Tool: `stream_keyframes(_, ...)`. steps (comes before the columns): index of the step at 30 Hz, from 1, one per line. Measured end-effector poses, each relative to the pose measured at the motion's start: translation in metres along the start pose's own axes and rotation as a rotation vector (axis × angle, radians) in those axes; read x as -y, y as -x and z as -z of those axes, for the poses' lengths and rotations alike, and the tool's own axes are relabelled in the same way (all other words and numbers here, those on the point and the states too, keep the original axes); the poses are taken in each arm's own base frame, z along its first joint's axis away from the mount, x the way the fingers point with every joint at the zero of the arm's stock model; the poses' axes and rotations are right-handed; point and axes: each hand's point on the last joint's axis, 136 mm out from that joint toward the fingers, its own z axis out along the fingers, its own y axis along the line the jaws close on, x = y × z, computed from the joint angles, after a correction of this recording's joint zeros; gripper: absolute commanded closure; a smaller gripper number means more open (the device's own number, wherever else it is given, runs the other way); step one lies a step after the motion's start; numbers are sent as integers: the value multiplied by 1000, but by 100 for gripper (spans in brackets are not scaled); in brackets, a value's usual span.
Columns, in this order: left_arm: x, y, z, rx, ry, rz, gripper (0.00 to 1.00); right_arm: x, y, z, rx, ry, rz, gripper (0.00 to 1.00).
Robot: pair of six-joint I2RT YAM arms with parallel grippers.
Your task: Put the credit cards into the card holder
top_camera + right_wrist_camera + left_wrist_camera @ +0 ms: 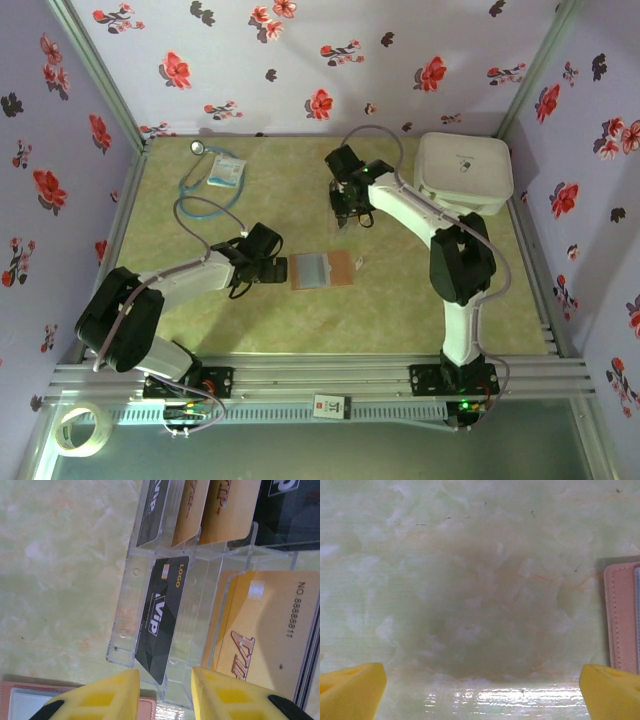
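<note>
Marbled worktop (420, 310), card holder (322, 270) laid open at centre; stiff, likely slippery credit cards (162, 615), racked in a clear stand (131, 595), are best pinched edgewise by the parted right fingers (100, 697); left fingers (350, 690) also parted.

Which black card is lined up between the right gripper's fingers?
The black VIP card printed LOGO, in the nearer tier of the clear rack, just ahead of the right gripper. The other black cards sit in the farther row.

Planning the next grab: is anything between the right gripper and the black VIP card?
Nothing visible does. The black VIP card stands in the clear rack, directly ahead of the right gripper's open fingers.
</note>
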Motion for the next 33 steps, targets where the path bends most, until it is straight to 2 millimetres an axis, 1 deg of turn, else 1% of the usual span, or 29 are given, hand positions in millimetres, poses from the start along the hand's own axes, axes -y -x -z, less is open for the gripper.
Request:
stream_keyframes(7,1,-1,0,-2,-9,1,0,-1,4,-10,-21,-31,28,70)
stream_keyframes(12,3,0,0,-1,-14,2,0,1,1,-22,-51,-61,49,70)
stream_keyframes(21,3,-1,-1,-3,-16,1,0,-2,-2,-36,-89,-84,78,72)
stream_keyframes(24,3,0,-1,-2,-17,2,0,-4,-5,-37,-102,-86,86,73)
stream_keyframes(27,4,0,-1,1,-18,3,0,-5,-3,-36,-98,-83,89,74)
stream_keyframes(33,4,0,-3,1,-18,3,0,-6,-1,-34,-93,-81,90,80)
